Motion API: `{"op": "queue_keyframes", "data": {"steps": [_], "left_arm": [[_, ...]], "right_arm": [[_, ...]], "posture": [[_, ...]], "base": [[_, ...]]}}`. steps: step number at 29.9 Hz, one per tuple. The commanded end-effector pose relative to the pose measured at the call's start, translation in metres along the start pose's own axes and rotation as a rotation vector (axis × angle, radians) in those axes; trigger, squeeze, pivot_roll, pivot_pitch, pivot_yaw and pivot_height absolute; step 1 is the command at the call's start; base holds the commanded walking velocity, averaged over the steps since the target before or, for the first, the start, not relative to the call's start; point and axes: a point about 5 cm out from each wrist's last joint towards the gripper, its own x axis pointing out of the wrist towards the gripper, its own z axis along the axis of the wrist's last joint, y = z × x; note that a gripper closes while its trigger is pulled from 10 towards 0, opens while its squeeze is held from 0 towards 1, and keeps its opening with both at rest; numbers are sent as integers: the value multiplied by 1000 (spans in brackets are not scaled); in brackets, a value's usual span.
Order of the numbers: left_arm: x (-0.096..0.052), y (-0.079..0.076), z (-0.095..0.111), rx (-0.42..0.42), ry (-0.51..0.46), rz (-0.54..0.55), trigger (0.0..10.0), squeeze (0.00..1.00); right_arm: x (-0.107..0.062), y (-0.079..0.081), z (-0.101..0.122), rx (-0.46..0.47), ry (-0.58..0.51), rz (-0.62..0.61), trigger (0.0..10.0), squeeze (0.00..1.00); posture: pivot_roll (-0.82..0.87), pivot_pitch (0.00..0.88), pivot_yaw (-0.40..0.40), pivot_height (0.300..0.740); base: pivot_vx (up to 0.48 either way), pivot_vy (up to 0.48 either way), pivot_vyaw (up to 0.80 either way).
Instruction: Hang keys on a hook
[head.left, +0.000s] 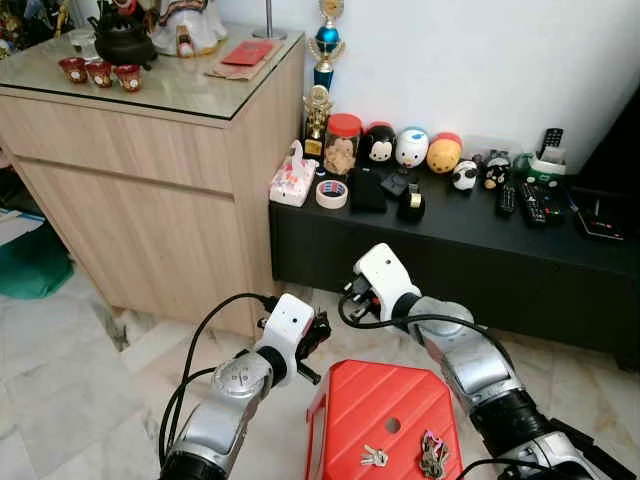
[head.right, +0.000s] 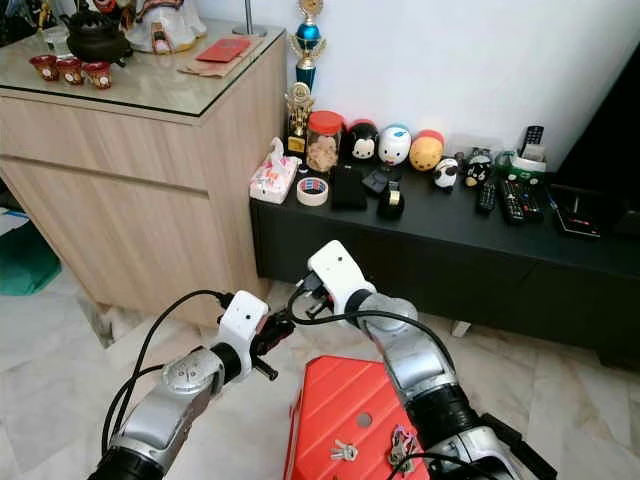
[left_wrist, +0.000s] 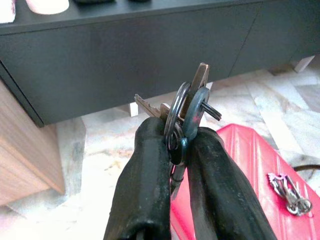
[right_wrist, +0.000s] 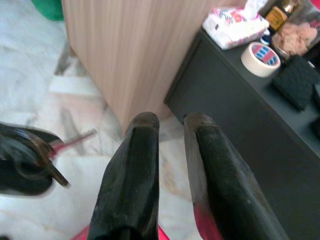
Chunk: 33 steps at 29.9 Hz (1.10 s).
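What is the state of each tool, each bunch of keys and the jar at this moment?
Left tool: shut on a key bunch, held above the floor.
Held key bunch: gripped by its rings.
Right tool: empty, fingers slightly apart.
Two key sets: lying on the red stool.
Jar: upright, red lid on.

Two key bunches (head.left: 375, 457) (head.left: 434, 453) on stool (head.left: 345, 400) — console (head.left: 480, 225) behind.

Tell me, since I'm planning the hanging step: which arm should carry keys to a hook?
Probably the left. The left gripper is shut on a key bunch, while the right gripper holds nothing. I see no hook.
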Motion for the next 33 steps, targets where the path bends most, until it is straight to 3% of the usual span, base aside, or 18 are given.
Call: {"op": "queue_keyframes", "data": {"steps": [1,7,13,14,15,16,21,22,23,24,26,28,30,31,33], "left_arm": [[-1,-3,5,9,-15,-11,0,0],[-6,0,7,20,-11,-16,0,0],[-14,25,12,8,-57,84,0,0],[-18,37,11,-6,-62,141,588,0],[-21,45,9,-20,-62,184,2824,0],[-24,55,5,-52,-53,236,10000,0],[-41,87,-30,-125,72,431,10000,0],[-47,93,-45,-157,125,474,10000,0],[-60,98,-74,-204,219,530,10000,0],[-60,98,-74,-204,219,530,10000,0],[-74,92,-111,-289,346,562,10000,0],[-79,89,-123,-329,384,577,10000,0],[-87,77,-145,-307,490,561,10000,0],[-87,77,-145,-307,490,561,10000,0],[-95,59,-168,-338,572,536,10000,0]], "right_arm": [[-1,-4,-3,-23,27,-18,10000,0],[-1,-12,-6,-30,35,-59,10000,0],[-11,-39,-22,37,55,-235,10000,0],[-15,-46,-30,105,54,-287,10000,0],[-18,-49,-36,143,60,-315,10000,0],[-20,-52,-45,172,77,-346,10000,0],[-28,-50,-89,304,182,-424,10000,0],[-31,-46,-103,333,223,-433,10000,0],[-38,-32,-132,395,311,-429,10000,0],[-38,-32,-132,395,311,-429,10000,0],[-48,-12,-163,456,412,-416,10000,0],[-52,-4,-174,472,452,-412,10000,0],[-59,10,-189,518,492,-413,10000,0],[-59,10,-189,518,492,-413,10000,0],[-69,27,-208,567,546,-422,10000,0]], "posture": [[81,0,-81,728],[83,0,-83,728],[71,0,-77,728],[69,0,-77,728],[69,0,-77,728],[69,0,-77,728],[72,0,-72,728],[78,0,-72,728],[75,0,-70,728],[75,0,-70,728],[74,0,-68,728],[74,0,-68,728],[73,0,-65,728],[73,0,-65,728],[69,0,-62,728]], "base": [[0,0,0],[0,0,0],[0,0,0],[0,0,0],[0,0,0],[0,0,0],[0,0,0],[0,0,0],[0,0,0],[0,0,0],[0,0,0],[0,0,0],[0,0,0],[0,0,0],[0,0,0]]}}
